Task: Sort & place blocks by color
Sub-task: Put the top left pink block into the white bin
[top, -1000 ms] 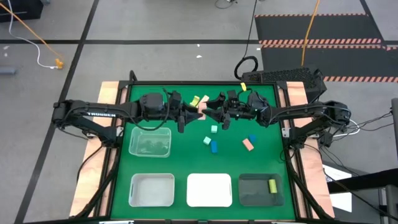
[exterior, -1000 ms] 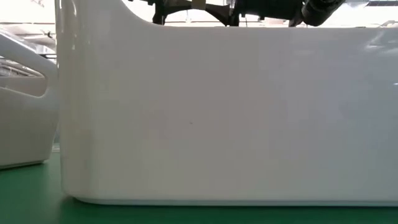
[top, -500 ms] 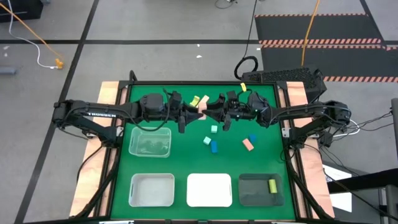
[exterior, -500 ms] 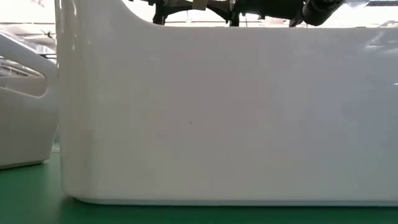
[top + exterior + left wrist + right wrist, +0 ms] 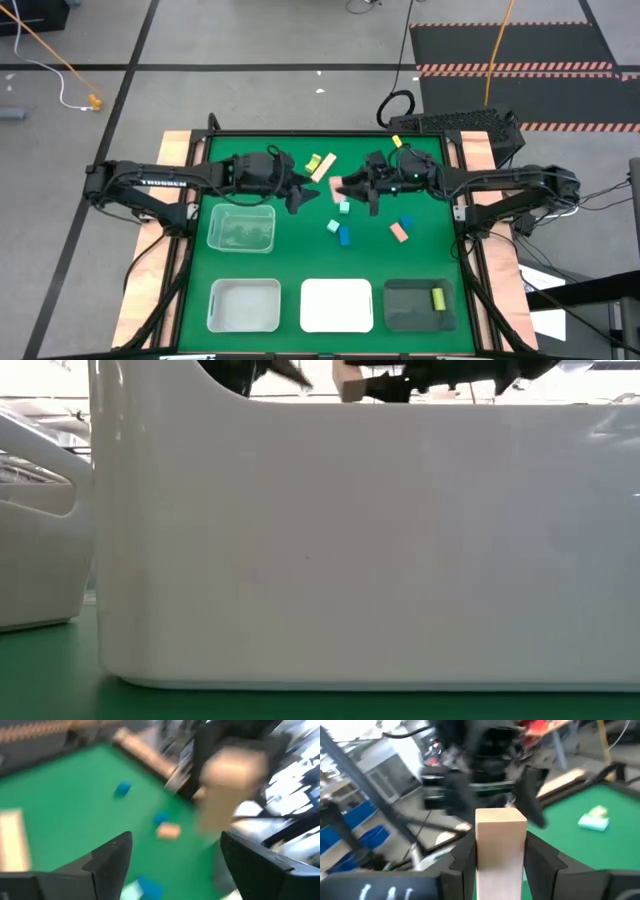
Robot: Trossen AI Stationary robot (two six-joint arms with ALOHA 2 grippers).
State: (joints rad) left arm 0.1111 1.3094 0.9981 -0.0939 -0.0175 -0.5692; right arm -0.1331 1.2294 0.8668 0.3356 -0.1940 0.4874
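Note:
My right gripper point(image 5: 348, 187) is shut on a tan wood block point(image 5: 336, 186) above the far middle of the green table; the same block point(image 5: 501, 845) fills the right wrist view. My left gripper point(image 5: 305, 192) stands open just left of it, its fingers point(image 5: 112, 857) wide apart with the tan block point(image 5: 230, 785) beyond them, untouched. On the mat lie two mint blocks point(image 5: 344, 207), three blue blocks point(image 5: 344, 236), a tan block point(image 5: 399, 232) and a yellow-green one beside a tan bar point(image 5: 318, 163). A yellow-green block point(image 5: 437, 298) lies in the dark tray point(image 5: 400, 312). My right gripper pinches the tan block by its two long sides point(image 5: 481, 855) between the two fingers. The fingers reach in about level from the table's right side and grip across the block, which stands crosswise to them. The block is lifted clear of the table.
A clear tray point(image 5: 241, 228) stands under the left arm. Along the near edge stand a clear tray point(image 5: 244, 305), a white tray point(image 5: 337, 305) and the dark one. The white tray's wall point(image 5: 350, 540) fills the low view. A small yellow piece point(image 5: 393, 140) sits on the right arm.
My left gripper has opened and let go of the tan block, tipping down a little. The block stays in my right gripper, which has drawn slightly toward the table's right edge with it, still clear of the mat.

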